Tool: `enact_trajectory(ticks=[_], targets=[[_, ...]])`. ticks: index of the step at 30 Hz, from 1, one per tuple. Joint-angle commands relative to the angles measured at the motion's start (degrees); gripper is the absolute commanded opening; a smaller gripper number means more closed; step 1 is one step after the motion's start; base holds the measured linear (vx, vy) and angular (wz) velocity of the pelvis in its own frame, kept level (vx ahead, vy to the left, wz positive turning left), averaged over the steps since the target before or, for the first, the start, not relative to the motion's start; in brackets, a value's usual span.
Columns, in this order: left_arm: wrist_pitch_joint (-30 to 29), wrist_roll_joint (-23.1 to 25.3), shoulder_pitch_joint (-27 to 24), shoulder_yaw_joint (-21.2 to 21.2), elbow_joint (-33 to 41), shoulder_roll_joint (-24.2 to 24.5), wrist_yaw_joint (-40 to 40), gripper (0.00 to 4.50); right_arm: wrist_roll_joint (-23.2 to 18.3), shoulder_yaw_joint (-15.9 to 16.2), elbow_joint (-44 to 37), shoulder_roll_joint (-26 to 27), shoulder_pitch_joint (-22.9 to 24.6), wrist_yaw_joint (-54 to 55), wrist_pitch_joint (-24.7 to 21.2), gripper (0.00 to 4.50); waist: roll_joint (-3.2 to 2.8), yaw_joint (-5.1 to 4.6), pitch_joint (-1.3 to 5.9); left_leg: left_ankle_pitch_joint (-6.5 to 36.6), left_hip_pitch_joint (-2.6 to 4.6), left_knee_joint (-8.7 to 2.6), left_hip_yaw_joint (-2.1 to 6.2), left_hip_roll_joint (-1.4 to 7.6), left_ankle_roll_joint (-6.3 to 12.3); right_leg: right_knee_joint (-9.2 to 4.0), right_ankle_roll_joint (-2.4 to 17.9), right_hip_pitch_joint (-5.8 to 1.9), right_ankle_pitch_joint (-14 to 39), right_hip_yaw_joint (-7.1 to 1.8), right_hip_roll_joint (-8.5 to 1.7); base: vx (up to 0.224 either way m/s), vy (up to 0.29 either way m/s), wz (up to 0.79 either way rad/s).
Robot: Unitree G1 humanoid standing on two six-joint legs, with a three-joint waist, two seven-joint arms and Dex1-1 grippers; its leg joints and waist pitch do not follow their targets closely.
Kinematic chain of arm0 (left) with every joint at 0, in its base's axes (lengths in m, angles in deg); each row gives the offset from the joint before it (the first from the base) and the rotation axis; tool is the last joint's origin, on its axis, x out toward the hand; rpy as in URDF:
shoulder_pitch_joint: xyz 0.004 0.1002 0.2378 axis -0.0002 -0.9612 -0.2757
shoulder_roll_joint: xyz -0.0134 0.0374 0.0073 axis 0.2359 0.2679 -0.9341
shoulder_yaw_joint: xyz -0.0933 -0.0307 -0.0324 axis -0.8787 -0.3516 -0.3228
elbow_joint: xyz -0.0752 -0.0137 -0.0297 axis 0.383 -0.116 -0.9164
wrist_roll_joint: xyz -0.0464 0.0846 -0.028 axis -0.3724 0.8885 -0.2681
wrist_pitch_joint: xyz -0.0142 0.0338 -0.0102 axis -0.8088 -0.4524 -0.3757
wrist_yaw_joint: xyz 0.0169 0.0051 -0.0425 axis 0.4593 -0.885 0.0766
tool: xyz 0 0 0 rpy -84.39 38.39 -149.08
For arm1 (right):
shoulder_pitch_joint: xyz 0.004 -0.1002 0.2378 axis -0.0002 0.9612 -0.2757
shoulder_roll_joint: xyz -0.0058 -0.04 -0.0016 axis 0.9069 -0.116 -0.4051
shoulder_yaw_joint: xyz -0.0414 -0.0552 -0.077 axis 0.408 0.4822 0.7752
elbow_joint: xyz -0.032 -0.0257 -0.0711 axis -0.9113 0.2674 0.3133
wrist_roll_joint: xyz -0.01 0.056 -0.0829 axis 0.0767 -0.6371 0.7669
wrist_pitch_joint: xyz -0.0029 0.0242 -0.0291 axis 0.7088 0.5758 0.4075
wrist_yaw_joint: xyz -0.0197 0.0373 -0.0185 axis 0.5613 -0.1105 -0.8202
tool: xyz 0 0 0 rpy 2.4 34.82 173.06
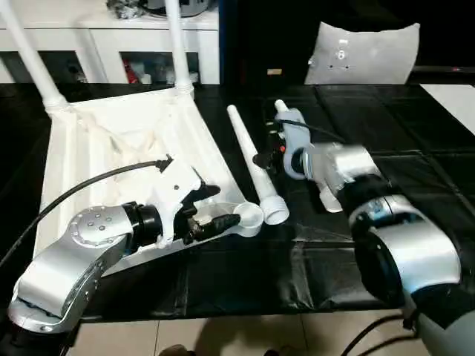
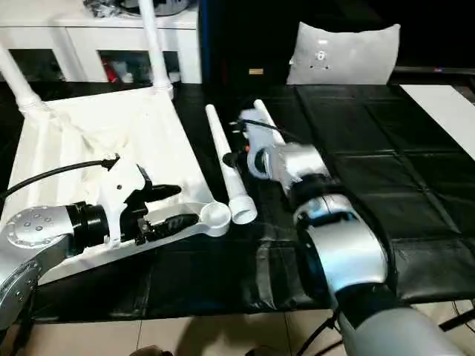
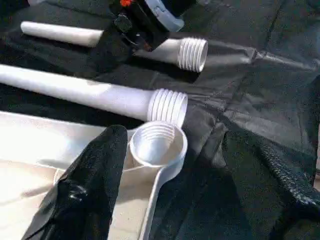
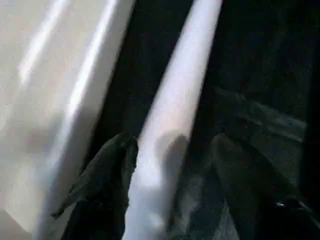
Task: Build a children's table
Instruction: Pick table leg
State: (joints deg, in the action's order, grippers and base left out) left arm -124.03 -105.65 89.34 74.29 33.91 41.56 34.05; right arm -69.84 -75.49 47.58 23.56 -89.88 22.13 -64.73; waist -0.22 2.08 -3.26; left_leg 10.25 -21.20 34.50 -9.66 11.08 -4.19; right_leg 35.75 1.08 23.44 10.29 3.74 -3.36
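On the left, the all-white plastic table top (image 1: 126, 156) lies underside up on the black surface (image 1: 386, 126), with two white tapered legs (image 1: 177, 44) already standing in its far corner sockets. The left gripper (image 1: 211, 211) rests at the top's near right corner, its black fingers (image 3: 95, 175) spread, one lying on the rim just beside the empty round threaded socket (image 3: 156, 145); nothing is held in them.

Just right of that socket lies a loose white tapered leg (image 1: 252, 163), its long axis running away from the robot, threaded thick end (image 3: 167, 106) nearest and almost touching the socket. The right gripper (image 4: 170, 150) is over this leg's middle, fingers spread and straddling it, one finger (image 4: 107, 165) on the table-top side and the other on the far side, not yet closed. So the right arm looks the nearer one for the pickup.

A second loose white leg (image 3: 190, 52) lies further right, partly under the right arm.
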Motion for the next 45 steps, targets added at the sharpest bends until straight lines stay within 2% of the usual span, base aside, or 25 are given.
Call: enact_trajectory(ticks=[1, 2, 3, 4, 6, 7, 8, 10, 11, 12, 14, 15, 16, 19, 31, 37, 40, 41, 42, 43, 44, 45], targets=[[-0.97, -0.58, -0.48, 0.05, 1.37, 0.83, 0.27, 3.71, 1.02, 0.0, 1.7, 0.08, -0.95, 0.41, -0.58, 3.07, -0.35, 0.11, 3.33, 17.67, 0.55, -3.95, 0.62, 1.56, -2.69, -4.4, 10.4, -2.35, 19.83, -2.71, -3.93, 0.0, 0.0, 0.0], [-0.97, -0.58, -0.48, 0.05, 1.37, 0.83, 0.27, 3.71, 1.02, 0.0, 1.7, 0.08, -0.95, 0.41, -0.58, 3.07, -0.34, 0.08, 3.37, 17.26, 0.53, -3.93, 0.58, 1.55, -2.65, -4.37, 10.47, -2.38, 19.35, -2.73, -3.92, 0.0, 0.0, 0.0], [-1.18, -0.57, -0.44, 0.22, 1.5, 0.58, 0.53, 3.71, 1.46, 0.13, 2.42, -0.03, -1.09, 0.96, -0.09, 3.07, -0.02, 0.0, 3.37, 16.94, 0.51, -3.94, 0.52, 1.59, -2.57, -4.36, 10.55, -2.36, 18.93, -2.76, -3.85, 0.0, 0.0, 0.0], [-1.28, -0.55, -0.39, 0.26, 1.56, 0.45, 0.67, 3.71, 1.59, 0.23, 2.62, -0.08, -1.12, 0.94, 0.08, 3.27, -0.26, 0.14, 3.38, 16.5, 0.56, -3.9, 0.49, 1.55, -2.62, -4.27, 10.7, -2.37, 18.48, -2.77, -3.87, 0.0, 0.0, 0.0], [-1.5, -0.84, -0.49, 0.07, 1.83, 0.11, 0.79, 3.71, 2.14, 0.78, 2.78, 0.02, -1.12, 0.43, 0.89, 3.41, -0.22, 0.11, 3.43, 15.94, 0.45, -3.88, 0.45, 1.55, -2.56, -4.14, 10.83, -2.47, 17.29, -2.76, -3.81, 0.0, 0.0, 0.0], [-1.69, -0.95, -0.52, -0.01, 1.97, 0.04, 0.83, 3.71, 2.02, 0.57, 2.85, 0.21, -1.19, 0.52, 1.42, 3.5, -0.4, 0.11, 3.4, 15.98, 0.44, -3.9, 0.45, 1.55, -2.57, -4.14, 10.92, -2.46, 17.08, -2.76, -3.83, 0.0, 0.0, 0.0], [-1.79, -0.84, -0.52, 0.02, 1.97, 0.2, 0.84, 3.71, 2.04, 0.57, 2.91, 0.28, -1.2, 0.61, 1.48, 3.5, -0.14, 0.09, 3.45, 15.73, 0.42, -3.85, 0.4, 1.53, -2.44, -4.16, 10.98, -2.55, 16.83, -2.79, -3.85, 0.0, 0.0, 0.0], [-1.88, -0.58, -0.46, 0.2, 1.9, 0.68, 0.86, 3.71, 2.27, 0.71, 3.31, 0.45, -1.33, 0.62, 1.51, 3.69, -0.15, 0.11, 3.38, 15.74, 0.39, -3.86, 0.42, 1.5, -2.3, -4.15, 10.83, -2.52, 17.3, -2.77, -3.82, 0.0, 0.0, 0.0], [-1.84, -0.33, -0.37, 0.33, 1.78, 1.04, 0.87, 3.71, 2.4, 0.78, 3.53, 0.67, -1.37, 0.41, 1.47, 3.69, -0.18, 0.11, 3.4, 15.69, 0.39, -3.86, 0.44, 1.5, -2.27, -4.15, 10.72, -2.52, 17.54, -2.78, -3.85, 0.0, 0.0, 0.0], [-1.83, -0.27, -0.32, 0.35, 1.72, 1.1, 0.88, 3.71, 2.41, 0.81, 3.56, 0.74, -1.37, 0.29, 1.44, 3.83, -0.49, 0.15, 3.39, 15.82, 0.43, -3.84, 0.47, 1.49, -2.31, -4.14, 10.7, -2.46, 17.65, -2.79, -3.87, 0.0, 0.0, 0.0], [-1.66, -0.07, -0.19, 0.39, 1.36, 1.12, 0.93, 3.71, 2.73, 0.98, 3.84, 1.2, -1.35, -0.1, 1.4, 3.93, -0.36, 0.06, 3.36, 16.31, 0.48, -3.88, 0.47, 1.54, -2.39, -4.2, 10.67, -2.4, 17.96, -2.77, -3.81, 0.0, 0.0, 0.0], [-1.84, 0.23, 0.02, 0.68, 1.01, 1.18, 1.06, 3.71, 2.83, 1.1, 4.04, 1.48, -1.2, -0.41, 1.3, 3.97, -0.92, 0.08, 3.37, 16.5, 0.51, -3.87, 0.57, 1.54, -2.6, -4.11, 10.82, -2.41, 17.82, -2.78, -3.86, 0.0, 0.0, 0.0], [-1.93, 0.54, 0.09, 1.12, 0.67, 1.17, 1.23, 3.71, 2.91, 1.25, 4.29, 1.73, -0.93, -0.58, 1.38, 4.08, -1.08, 0.02, 3.41, 16.7, 0.55, -3.86, 0.54, 1.54, -2.67, -4.19, 10.89, -2.36, 17.48, -2.76, -3.78, 0.0, 0.0, 0.0], [-2.13, 0.34, 0.3, 1.45, 0.76, 0.95, 1.31, 3.71, 3.23, 1.41, 4.67, 2.04, -0.58, -0.2, 1.58, 4.42, -0.92, -0.01, 3.47, 16.87, 0.61, -3.86, 0.56, 1.57, -2.77, -4.07, 11.45, -2.43, 16.41, -2.73, -3.76, 0.0, 0.0, 0.0], [-1.93, 1.07, 0.61, 1.73, -0.03, 2.15, 1.29, 3.71, 7.41, 4.8, 6.69, 0.0, 2.1, -1.81, 2.74, 4.47, -1.09, 0.09, 3.42, 17.06, 0.63, -3.75, 0.5, 1.55, -2.82, -4.07, 11.95, -2.49, 15.93, -2.76, -3.74, 0.0, 0.0, 0.0], [-1.07, 1.56, 1.01, 1.37, -1.52, 2.6, 1.11, 3.71, 8.73, 5.66, 7.18, -3.07, 3.7, -4.8, 3.19, 4.47, -0.74, 0.05, 3.36, 17.64, 0.67, -3.66, 0.5, 1.47, -2.42, -4.3, 11.26, -2.59, 18.5, -2.73, -3.78, 0.0, 0.0, 0.0], [-0.39, 1.64, 1.22, 1.32, -1.87, 2.62, 0.8, 3.71, 6.18, 3.05, 6.71, -3.79, 3.18, -6.97, 2.78, 4.47, -0.76, -0.13, 3.41, 17.52, 0.57, -3.61, 0.51, 1.45, -2.15, -4.33, 11.44, -2.62, 18.36, -2.69, -3.73, 0.0, 0.0, 0.0], [-0.39, 1.64, 1.22, 1.32, -1.87, 2.62, 0.8, 3.71, 6.18, 3.05, 6.71, -3.79, 3.18, -6.97, 2.78, 4.47, -0.45, -0.21, 3.43, 17.42, 0.53, -3.59, 0.5, 1.46, -1.95, -4.35, 11.42, -2.68, 18.4, -2.69, -3.72, 0.0, 0.0, 0.0], [-0.01, 1.81, 1.47, 1.66, -2.07, 2.81, 0.45, 3.71, 5.27, 2.1, 6.52, -3.75, 3.2, -7.2, 3.06, 4.47, -0.58, -0.14, 3.43, 16.95, 0.49, -3.59, 0.55, 1.5, -1.81, -4.28, 11.51, -2.67, 18.37, -2.67, -3.8, 0.0, 0.0, 0.0], [1.27, 2.7, 2.78, 2.68, -3.52, 2.83, 0.09, 3.71, 3.79, 0.22, 6.31, -3.33, 3.49, -5.69, 4.08, 4.22, -0.86, -0.18, 3.42, 16.93, 0.52, -3.57, 0.52, 1.44, -1.69, -4.41, 11.45, -2.61, 18.23, -2.67, -3.71, 0.0, 0.0, 0.0], [1.56, 3.16, 3.86, 2.99, -4.56, 2.19, 0.6, 3.71, 2.69, -1.1, 6.25, -3.08, 3.87, -5.19, 4.72, 4.15, -0.67, -0.16, 3.48, 16.82, 0.64, -3.56, 0.46, 1.39, -1.58, -4.49, 11.4, -2.57, 18.06, -2.66, -3.64, 0.0, 0.0, 0.0], [1.36, 3.11, 4.1, 2.9, -4.74, 1.9, 0.85, 3.71, 2.46, -1.42, 6.26, -3.04, 3.99, -5.52, 4.74, 4.1, -0.79, -0.1, 3.55, 16.67, 0.71, -3.49, 0.47, 1.41, -1.68, -4.3, 11.5, -2.57, 17.7, -2.67, -3.7, 0.0, 0.0, 0.0]])
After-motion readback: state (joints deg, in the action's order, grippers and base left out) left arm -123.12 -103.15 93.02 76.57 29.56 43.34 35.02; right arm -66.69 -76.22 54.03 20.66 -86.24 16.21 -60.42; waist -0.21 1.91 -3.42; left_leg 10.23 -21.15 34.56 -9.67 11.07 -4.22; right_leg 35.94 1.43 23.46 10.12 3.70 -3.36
